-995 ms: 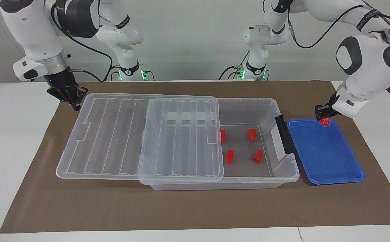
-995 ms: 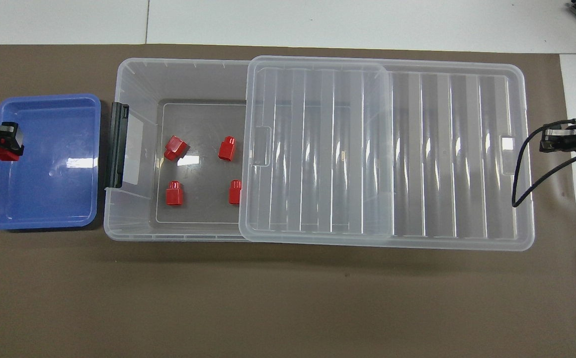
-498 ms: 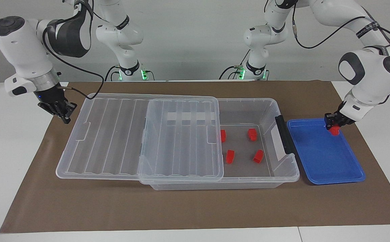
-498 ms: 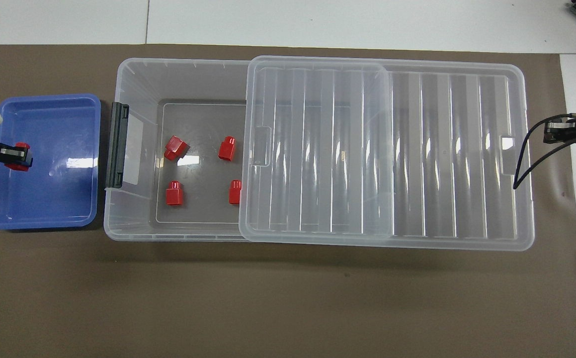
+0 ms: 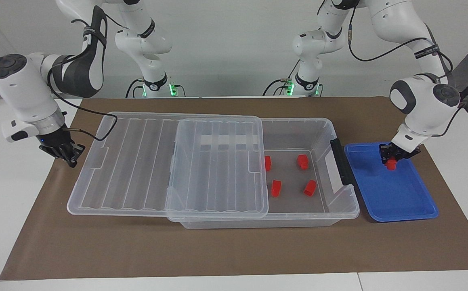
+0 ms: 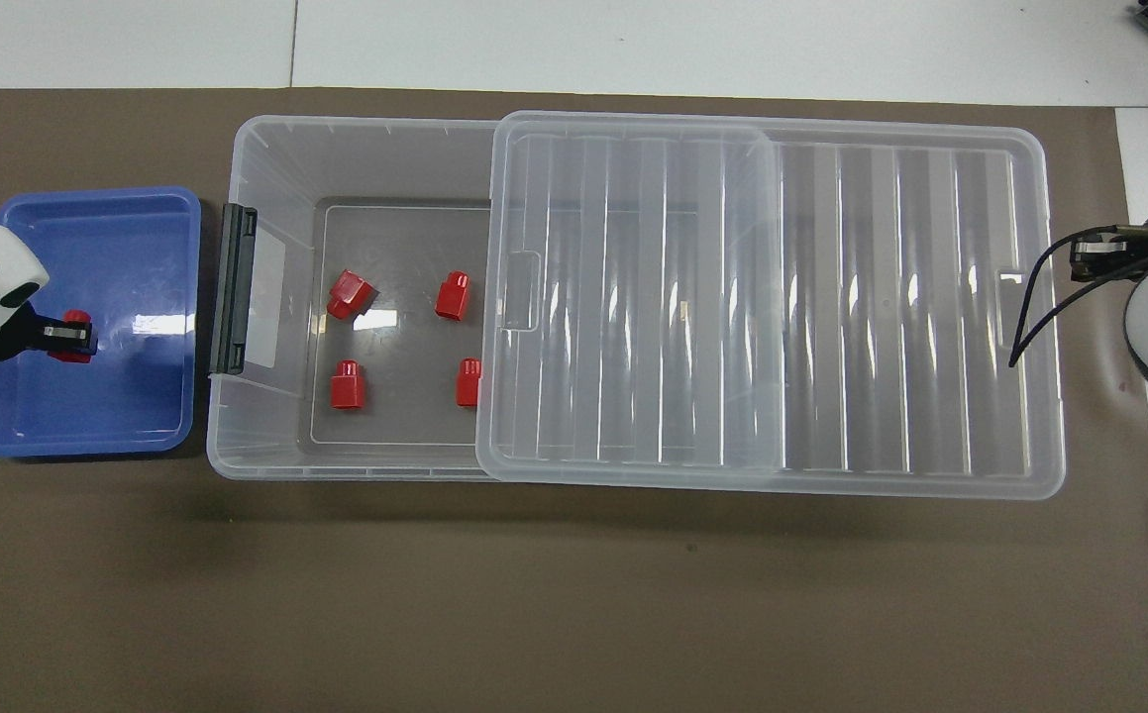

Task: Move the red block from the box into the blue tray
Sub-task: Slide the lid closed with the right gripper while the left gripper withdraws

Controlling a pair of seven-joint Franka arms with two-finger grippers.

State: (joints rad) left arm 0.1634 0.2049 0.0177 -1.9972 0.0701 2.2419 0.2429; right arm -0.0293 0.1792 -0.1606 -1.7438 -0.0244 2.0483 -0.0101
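My left gripper [image 5: 391, 157] [image 6: 66, 335] is shut on a red block [image 5: 390, 164] [image 6: 75, 319] and holds it above the blue tray [image 5: 399, 204] [image 6: 88, 421], over the part nearer to the robots. The block does not touch the tray floor. Several more red blocks [image 5: 303, 161] [image 6: 351, 295] lie in the open end of the clear box [image 5: 298, 212] [image 6: 266, 198]. My right gripper [image 5: 70, 155] [image 6: 1094, 259] is shut on nothing, high beside the lid's end, at the right arm's end of the table.
The ribbed clear lid [image 5: 145, 161] [image 6: 881, 297] lies slid half off the box toward the right arm's end. A black clip [image 5: 341, 161] [image 6: 234, 287] sits on the box end next to the tray. Everything rests on a brown mat [image 5: 217, 250].
The left gripper has come down from high over the tray's rim but is still above the tray with the red block. The right gripper has sunk lower and moved along the lid's end.
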